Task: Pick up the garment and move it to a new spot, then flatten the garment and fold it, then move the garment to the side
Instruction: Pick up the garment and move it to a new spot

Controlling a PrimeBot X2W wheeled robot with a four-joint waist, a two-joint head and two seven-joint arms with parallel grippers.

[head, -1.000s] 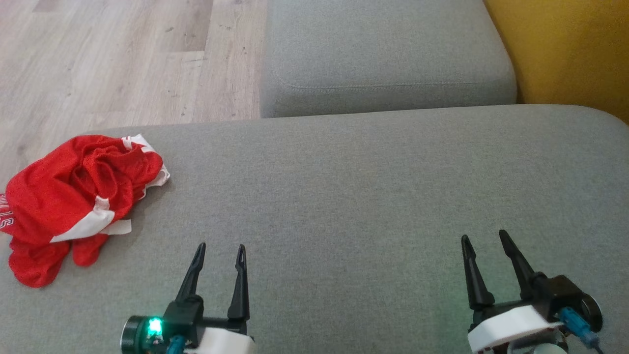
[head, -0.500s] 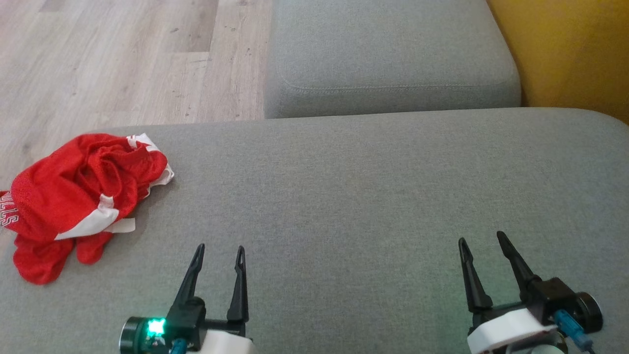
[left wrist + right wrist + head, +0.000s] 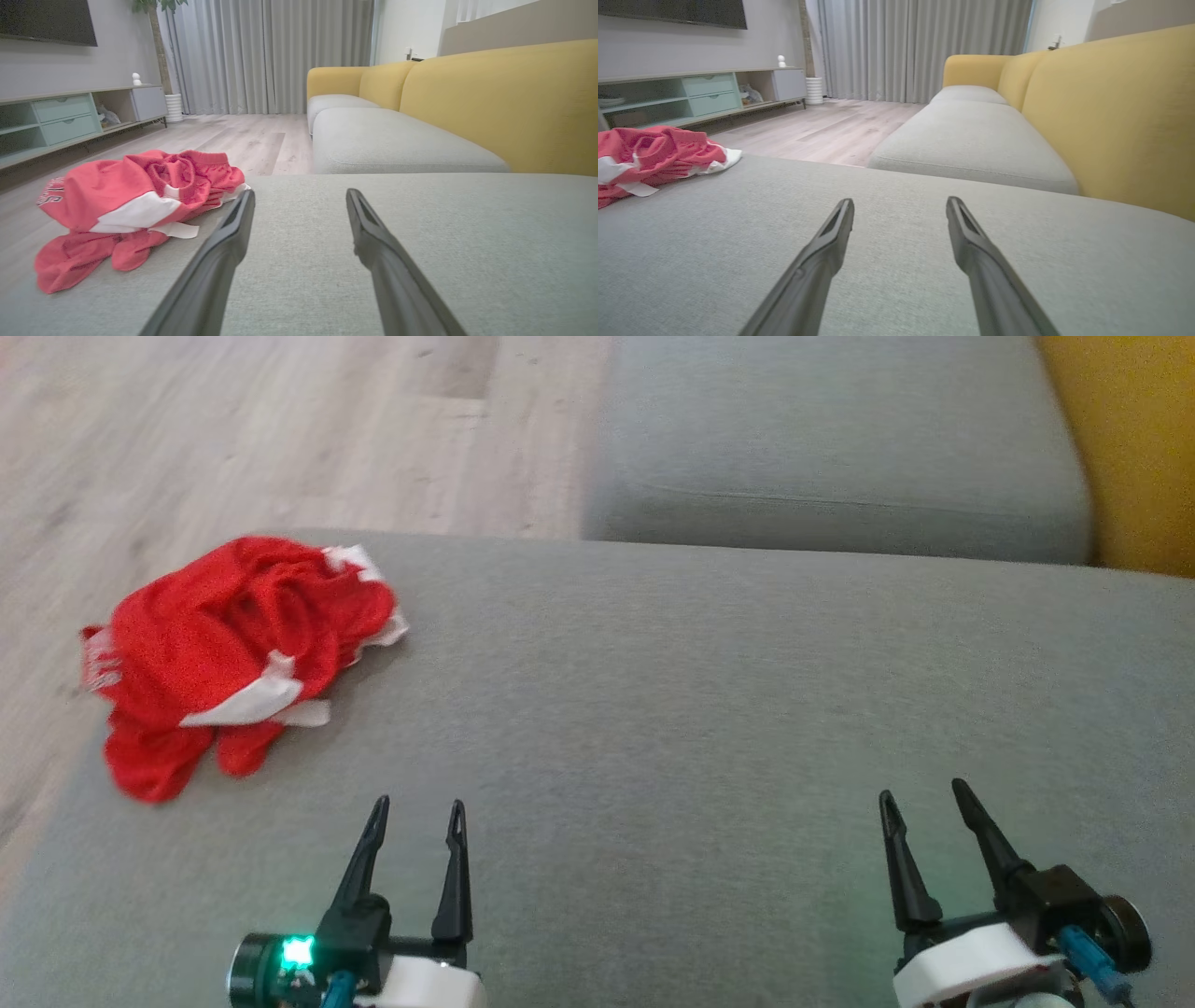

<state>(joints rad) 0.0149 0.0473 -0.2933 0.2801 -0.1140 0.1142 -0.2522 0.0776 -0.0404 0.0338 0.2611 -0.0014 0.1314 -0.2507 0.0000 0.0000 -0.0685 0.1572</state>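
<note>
Red garment (image 3: 238,658) crumpled at cushion (image 3: 700,728) corner; left gripper (image 3: 417,814) and right gripper (image 3: 920,798) jaws apart, empty.

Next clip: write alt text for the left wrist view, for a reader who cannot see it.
A crumpled red and white garment lies untouched at the left of a grey cushion. The left gripper, open and empty, points along the cushion just right of it. Behind are a yellow sofa back, wood floor and grey curtains.
</note>
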